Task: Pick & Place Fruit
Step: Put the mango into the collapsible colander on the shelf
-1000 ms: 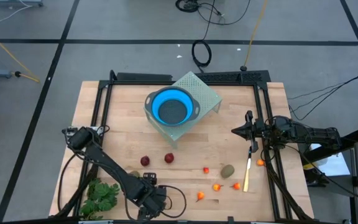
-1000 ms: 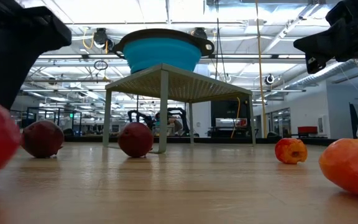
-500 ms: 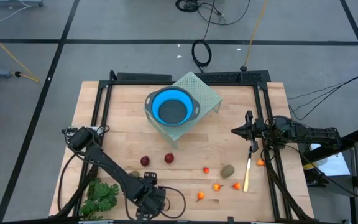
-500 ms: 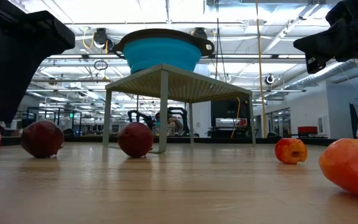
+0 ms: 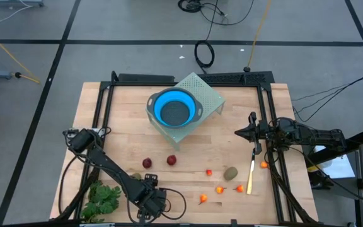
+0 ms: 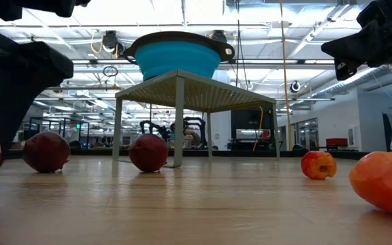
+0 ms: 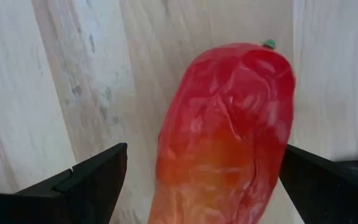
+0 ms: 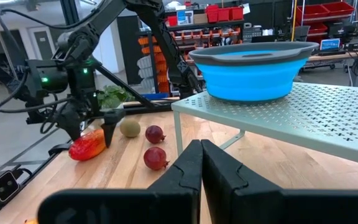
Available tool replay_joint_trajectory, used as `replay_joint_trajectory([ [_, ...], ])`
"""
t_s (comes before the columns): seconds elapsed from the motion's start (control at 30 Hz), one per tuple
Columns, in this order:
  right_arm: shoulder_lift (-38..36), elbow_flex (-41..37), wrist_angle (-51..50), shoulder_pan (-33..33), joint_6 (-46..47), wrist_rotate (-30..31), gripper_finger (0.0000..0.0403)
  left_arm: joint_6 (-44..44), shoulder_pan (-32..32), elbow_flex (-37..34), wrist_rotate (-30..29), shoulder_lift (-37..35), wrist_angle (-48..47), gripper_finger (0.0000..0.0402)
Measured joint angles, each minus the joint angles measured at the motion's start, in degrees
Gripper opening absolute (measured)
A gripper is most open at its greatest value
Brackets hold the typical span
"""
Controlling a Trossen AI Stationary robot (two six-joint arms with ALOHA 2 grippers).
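Observation:
The long red-orange fruit [image 7: 229, 130] lies on the wood near the table's near-left part, also seen in the right wrist view [image 8: 87, 144]. My left gripper [image 7: 204, 168] points down over it, open, with one finger on each side of the fruit; in the high view the gripper [image 5: 149, 200] hides it. Two dark-red balls [image 5: 147, 163] [image 5: 171, 160] and an olive oval [image 5: 135, 177] lie just beyond. Another olive oval [image 5: 231, 172] and several tiny orange pieces [image 5: 220, 189] lie to the right. My right gripper [image 8: 201, 168] is shut and empty, held level at the table's right side [image 5: 252, 132].
A blue bowl [image 5: 173, 108] stands on a pale green perforated stand [image 5: 203, 93] at the table's far middle. A leafy green bunch [image 5: 103, 198] lies left of my left gripper. A thin yellow stick [image 5: 250, 176] lies at the right, near the black frame rail [image 5: 271, 170].
My left gripper has sunk toward the red-orange fruit, staying open, so that its fingers now stand lower beside it. In the low view the fruit shows less at the picture's left edge than a second ago.

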Motion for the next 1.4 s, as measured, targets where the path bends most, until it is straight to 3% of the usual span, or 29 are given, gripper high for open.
replay_joint_trajectory([
  [0.33, 0.0, 0.0, 0.2, 0.0, 0.0, 0.0, 0.0, 1.0, -0.1, -2.0, 0.0, 0.0, 2.5, 0.0378],
  [0.8, 0.0, 0.0, 0.2, 0.0, 0.0, 0.0, 0.0, 0.6, 0.1, -2.0, 0.1, 0.0, 2.5, 0.021],
  [0.93, 0.0, 0.0, 0.2, 0.0, 0.0, 0.0, 0.0, -0.1, 0.2, -2.0, 0.1, 0.0, 2.2, 0.0209],
  [1.13, 0.0, 0.0, 0.2, 0.0, 0.0, 0.0, 0.0, -1.1, 0.2, -1.3, 1.0, 0.0, 0.6, 0.0238],
  [1.4, 0.0, 0.0, 0.2, 0.0, 0.0, 0.0, 0.0, -1.2, 1.1, 4.8, 1.1, 0.0, -9.4, 0.0208],
])
